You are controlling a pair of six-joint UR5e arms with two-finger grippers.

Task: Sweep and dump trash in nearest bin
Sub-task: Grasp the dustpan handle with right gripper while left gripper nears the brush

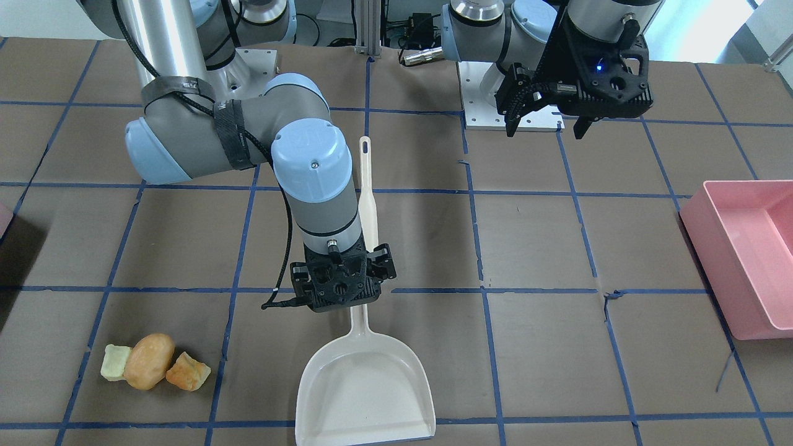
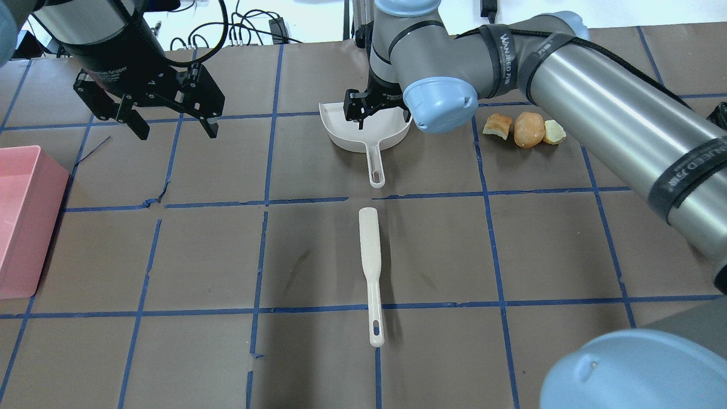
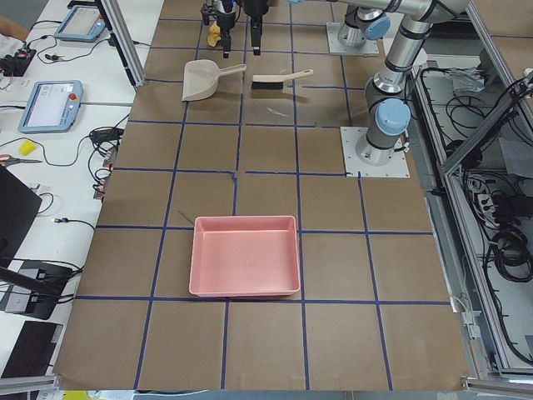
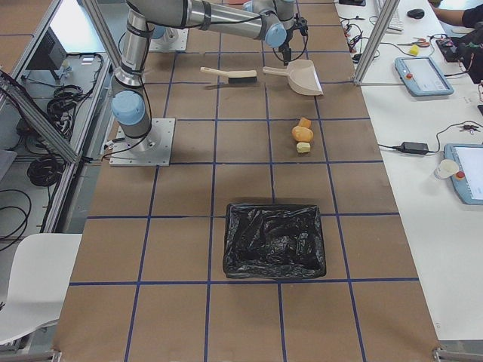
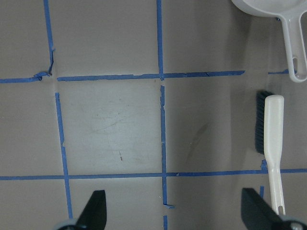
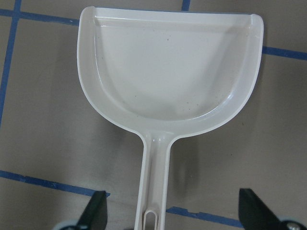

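The trash lies in a tight row: a pale green cube, a tan-brown potato lump and an orange crusty chunk; it also shows in the overhead view. The white dustpan lies flat, mouth away from the robot. My right gripper is open and hangs above the dustpan's handle, one finger on either side, not touching. A white brush lies behind the dustpan. My left gripper is open and empty, high over the table, apart from everything.
A pink bin stands on the table on my left side. A black-lined bin stands on my right side, beyond the trash. Blue tape lines grid the brown table.
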